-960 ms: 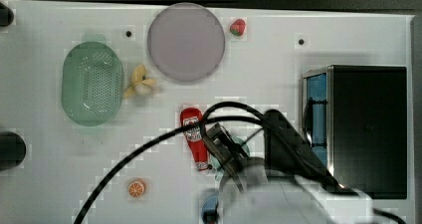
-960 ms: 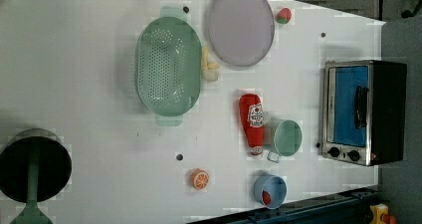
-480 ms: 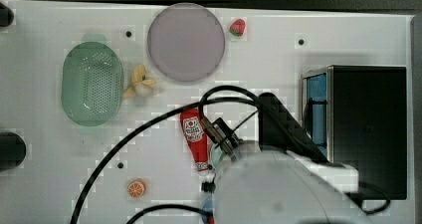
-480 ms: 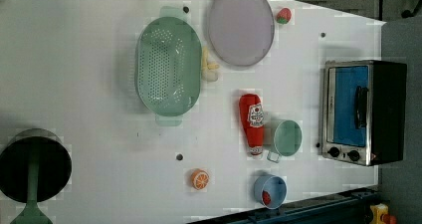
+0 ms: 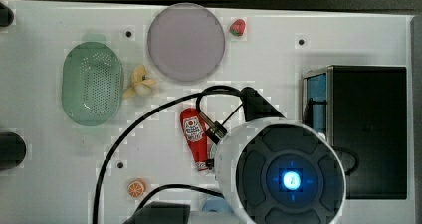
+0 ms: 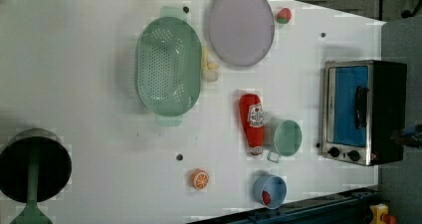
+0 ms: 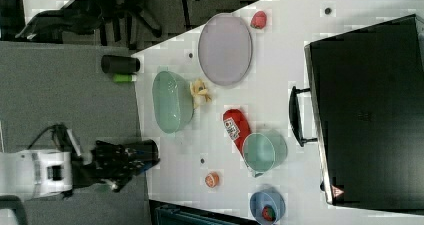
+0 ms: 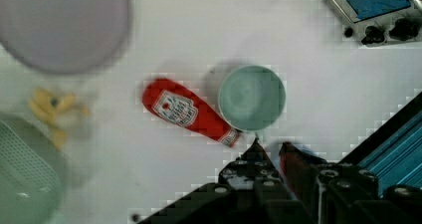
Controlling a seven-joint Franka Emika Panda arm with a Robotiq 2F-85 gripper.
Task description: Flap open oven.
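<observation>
Oven door toward left view's left

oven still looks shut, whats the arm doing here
A single robot arm hangs above the white table, holding nothing. In the wrist view its gripper has the fingertips a small gap apart, over bare table near the green cup and the ketchup bottle. The oven sits at the table's edge with its door closed and its handle untouched.

A ketchup bottle lies beside a green cup, near a colander.
</observation>
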